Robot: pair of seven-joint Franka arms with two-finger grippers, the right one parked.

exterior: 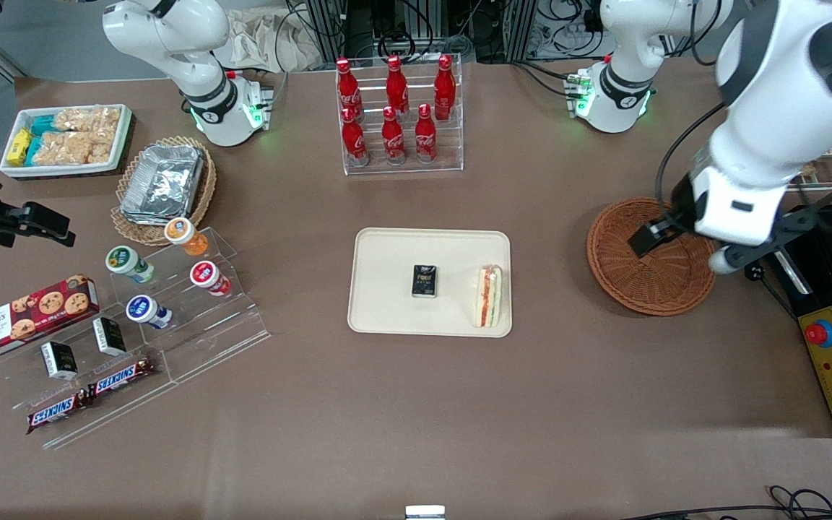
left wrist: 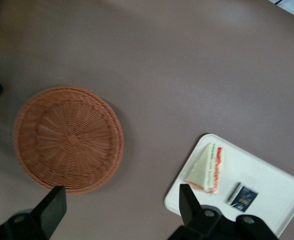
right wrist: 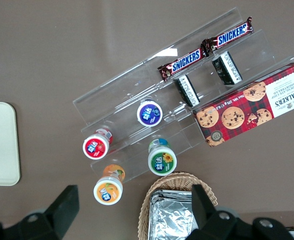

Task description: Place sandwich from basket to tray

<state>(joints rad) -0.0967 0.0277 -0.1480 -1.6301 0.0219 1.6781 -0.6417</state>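
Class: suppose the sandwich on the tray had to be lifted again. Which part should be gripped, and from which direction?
From above, closing on the two flat bread faces: the sandwich stands on edge on the tray, filling stripes upward. The gripper hovers open over the basket.

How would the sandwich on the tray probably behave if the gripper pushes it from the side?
The sandwich stands on a narrow edge on the tray, so a push would likely tip it. It looks soft and could squash. Its clear wrap may slide easily. The gripper hangs open above the basket.
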